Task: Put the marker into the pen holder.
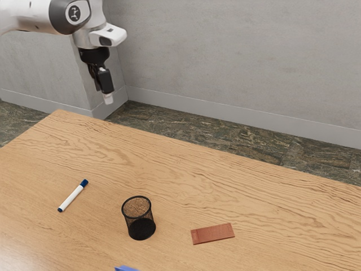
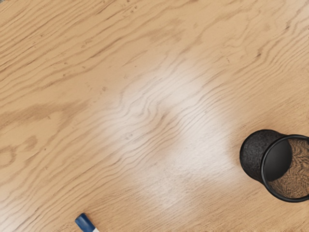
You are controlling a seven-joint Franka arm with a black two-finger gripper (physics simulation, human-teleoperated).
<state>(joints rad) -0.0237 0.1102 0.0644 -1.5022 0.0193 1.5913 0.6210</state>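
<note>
While arm (image 1: 38, 16) is up high, end effector (image 1: 108, 97) pts down above tbl (image 1: 186, 180); can't tell if clenched.

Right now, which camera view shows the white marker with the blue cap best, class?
The exterior view: the white marker with the blue cap lies whole on the wooden table there, both ends visible. In the wrist view, the picture's edge cuts it off, leaving the cap and a little white barrel.

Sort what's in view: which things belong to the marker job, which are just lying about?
For the job:
white marker with blue cap, lying on the table
black mesh pen holder, upright

Just lying about:
flat reddish-brown block
blue object, cut off by the exterior view's lower edge
</note>
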